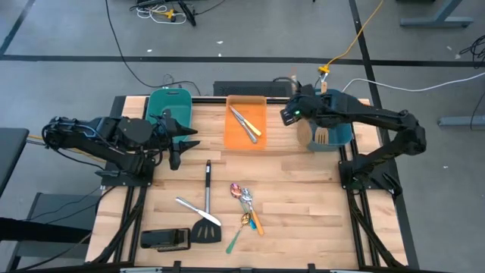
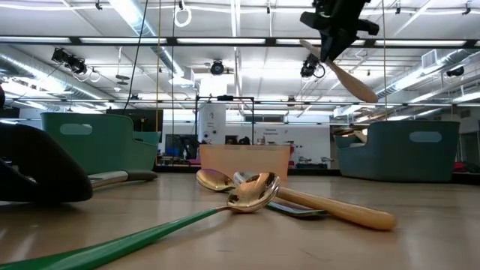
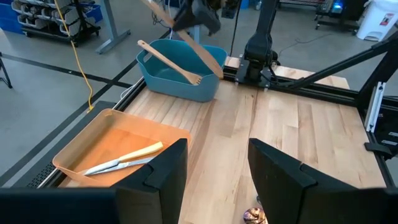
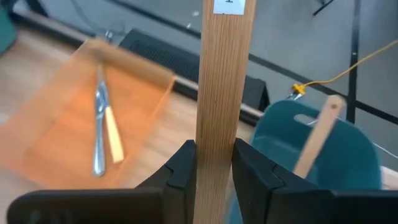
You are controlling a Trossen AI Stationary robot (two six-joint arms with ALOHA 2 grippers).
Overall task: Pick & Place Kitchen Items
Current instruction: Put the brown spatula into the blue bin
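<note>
The right gripper [image 4: 210,165] is clamped on a wood spatula [image 4: 224,74], held in the air above the right teal bin [image 1: 333,136], which already holds one spatula [image 3: 168,61]. To do it well: bring the blade over the bin's middle, lower it inside, then release, w/o knocking the rim. The left gripper [image 3: 214,168] waits near the left bin, fingers apart.

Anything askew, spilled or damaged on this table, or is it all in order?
Nothing looks spilled or damaged. One wooden spatula leans propped across the rim of the right teal bin rather than lying flat inside. The right tool holds another wooden spatula above that bin. The loose spoons lie overlapped mid-table.
</note>
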